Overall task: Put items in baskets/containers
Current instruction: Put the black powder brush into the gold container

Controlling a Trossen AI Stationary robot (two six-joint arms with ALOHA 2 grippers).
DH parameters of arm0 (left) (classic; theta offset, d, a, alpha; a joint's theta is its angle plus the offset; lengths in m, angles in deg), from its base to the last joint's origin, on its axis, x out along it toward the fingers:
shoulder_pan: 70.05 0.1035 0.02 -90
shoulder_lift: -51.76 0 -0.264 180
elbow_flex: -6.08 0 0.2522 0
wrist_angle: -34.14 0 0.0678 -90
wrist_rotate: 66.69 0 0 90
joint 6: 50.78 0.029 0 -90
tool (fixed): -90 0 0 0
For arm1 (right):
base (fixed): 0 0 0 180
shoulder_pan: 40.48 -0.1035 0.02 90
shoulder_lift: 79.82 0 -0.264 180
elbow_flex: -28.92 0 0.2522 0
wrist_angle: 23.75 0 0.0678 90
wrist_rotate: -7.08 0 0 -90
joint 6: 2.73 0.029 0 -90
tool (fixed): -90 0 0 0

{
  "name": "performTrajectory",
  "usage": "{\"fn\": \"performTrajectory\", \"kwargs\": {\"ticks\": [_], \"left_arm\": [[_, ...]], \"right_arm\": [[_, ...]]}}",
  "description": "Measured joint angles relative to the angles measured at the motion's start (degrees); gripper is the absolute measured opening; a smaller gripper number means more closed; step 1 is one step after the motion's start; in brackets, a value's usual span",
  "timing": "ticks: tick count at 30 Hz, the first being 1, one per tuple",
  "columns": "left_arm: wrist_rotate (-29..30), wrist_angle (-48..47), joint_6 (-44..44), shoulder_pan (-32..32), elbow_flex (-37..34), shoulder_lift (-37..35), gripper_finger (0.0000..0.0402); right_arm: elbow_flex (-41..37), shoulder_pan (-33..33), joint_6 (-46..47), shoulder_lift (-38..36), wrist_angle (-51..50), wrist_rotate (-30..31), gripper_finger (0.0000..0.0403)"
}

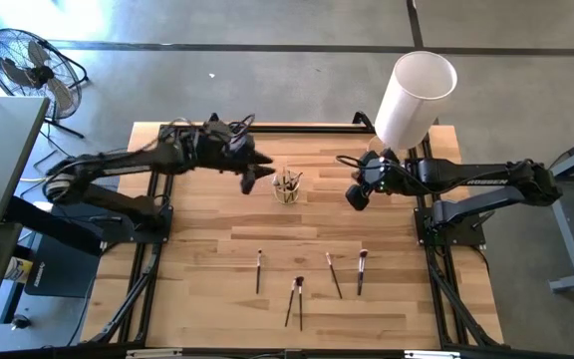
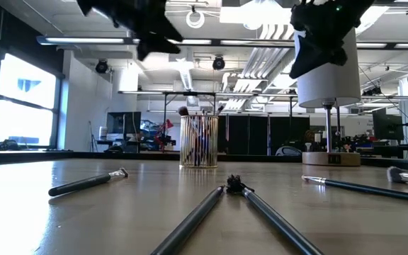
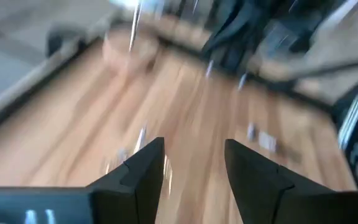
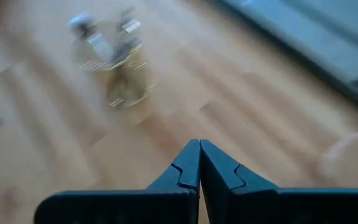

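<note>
My left gripper (image 1: pixel 263 176) hangs above the wooden table (image 1: pixel 207 249), and its two fingers (image 3: pixel 143 171) are spread apart with nothing between them. The clear cup (image 1: pixel 288 186) stands just beside this gripper, on the side towards my other arm, and a bundle of makeup brushes already stands upright in it, their tips rising over the rim. In the low view the cup (image 2: pixel 199 141) is upright at the middle of the table, well behind the brushes that lie close to that camera.

My right gripper (image 1: pixel 357 195) waits on the other side of the cup, near it but not touching. Its fingers (image 4: pixel 191 169) are pressed together and they hold nothing. From its wrist view the cup (image 4: pixel 114 62) is ahead of the fingertips, apart from them.

Five loose brushes lie flat on the table, well apart from both grippers, on the side of the cup away from the white cylinder. One brush (image 1: pixel 258 270) lies alone, nearer my left arm. Two crossed brushes (image 1: pixel 295 299) touch at their bristle ends. Two more brushes (image 1: pixel 348 273) lie nearer my right arm.

The white cylinder (image 1: pixel 413 98) stands just behind my right gripper.
</note>
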Motion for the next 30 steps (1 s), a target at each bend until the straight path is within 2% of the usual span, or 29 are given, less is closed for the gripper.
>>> {"fn": "performTrajectory", "kwargs": {"ticks": [3,7,9,13,16,20,26,30], "left_arm": [[3.42,-18.55,-1.32,-1.26,6.55,-0.96,0.0131],[7.51,-31.71,-1.55,-4.89,8.76,-2.26,0.0045],[8.23,-32.80,-2.75,-7.71,7.36,-3.61,0.0012],[11.25,-33.46,-8.36,-13.28,0.54,-8.28,0.0017],[12.97,-31.19,-11.62,-17.47,-5.69,-13.16,0.0004],[13.60,-29.26,-17.56,-22.17,-12.30,-18.82,0.0008],[13.65,-29.52,-24.28,-26.03,-16.75,-22.97,0.0002],[13.31,-29.25,-25.29,-26.71,-16.69,-23.21,0.0003]], "right_arm": [[0.00,-0.85,0.25,1.33,0.68,-6.50,0.0001],[0.00,-3.27,8.72,4.47,5.67,-7.16,0.0001],[0.00,-4.87,12.13,6.39,9.02,-7.39,0.0001],[0.01,-10.30,19.30,10.51,12.06,-4.38,0.0001],[0.01,-14.79,28.46,13.14,10.79,-2.03,0.0001],[0.00,-19.72,42.98,16.13,5.41,-0.71,0.0000],[0.00,-23.08,62.47,19.64,-7.68,-4.61,0.0000],[0.00,-24.40,68.89,21.51,-10.10,-8.98,0.0000]]}}
